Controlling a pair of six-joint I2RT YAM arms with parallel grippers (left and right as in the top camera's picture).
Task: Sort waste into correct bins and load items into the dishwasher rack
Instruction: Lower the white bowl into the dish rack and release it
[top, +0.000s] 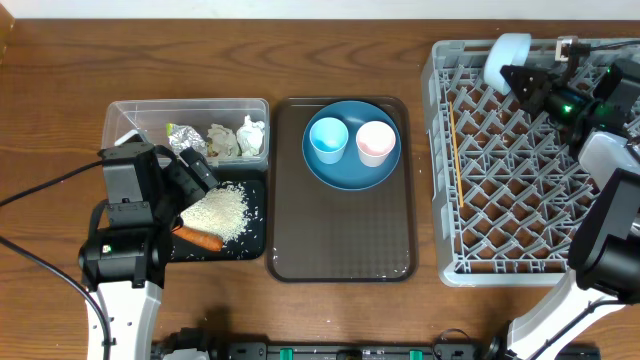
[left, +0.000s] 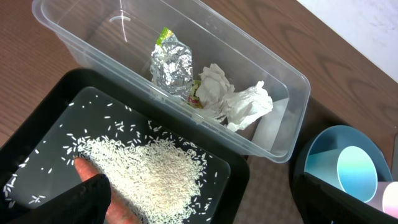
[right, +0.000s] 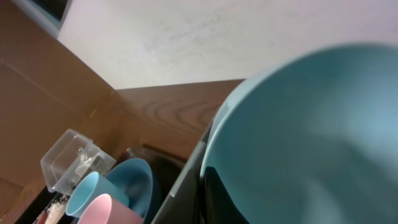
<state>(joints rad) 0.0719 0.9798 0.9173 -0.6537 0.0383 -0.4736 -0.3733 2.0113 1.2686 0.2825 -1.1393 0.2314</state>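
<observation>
Holding the white bowl with the light-blue outside (top: 505, 60) by its rim, the right gripper (top: 528, 82) has its jaws pressed together on the thin wall. The bowl therefore hangs on its edge at the far left corner of the large grey plastic dishwasher rack (top: 500, 200). Whether it touches the pegs, I cannot tell. I judge this tilt is chosen so that the bowl can stand between the upright pegs instead of lying flat. The pair of thin wooden chopsticks (top: 456, 170) lies along the left side of the rack.

The left gripper (top: 198, 175) hovers, jaws wide apart and empty, over the shallow black rectangular tray (top: 255, 240). This tray carries the loose white rice grains (left: 155, 174) and the small orange carrot (top: 200, 239), so the food waste is together. The crumpled silver foil wrapper (left: 171, 65) and the crumpled white tissue wads (left: 236, 99) lie in the clear rectangular plastic tub (top: 118, 118) just behind, apparently as dry rubbish.

The round dark-blue plate (top: 350, 172) sits on the flat brown serving tray (top: 340, 240). The light-blue cup (top: 328, 138) and the pale-pink cup (top: 376, 142) stand on the plate. These three are not yet loaded.
</observation>
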